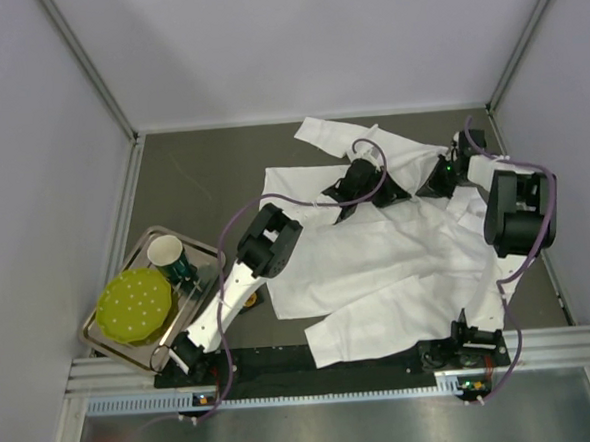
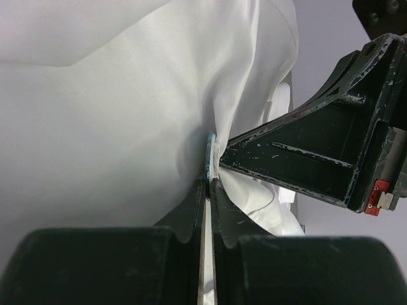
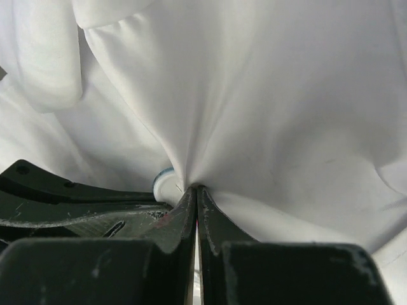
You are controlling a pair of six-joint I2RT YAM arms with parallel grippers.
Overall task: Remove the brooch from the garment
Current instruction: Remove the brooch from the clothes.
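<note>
The brooch [image 2: 209, 155] is pinched by the left gripper [image 2: 208, 187]. Adjoining garment [image 2: 114, 114] cloth is clamped by the right gripper [image 3: 196, 189]

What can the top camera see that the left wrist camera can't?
Only the top camera shows the shiny metal tray with a round yellow-green dotted disc and a white-rimmed cup. Only the left wrist camera shows the small round blue-edged brooch. Both show the big white cloth shirt, the left gripper and the right gripper.
</note>
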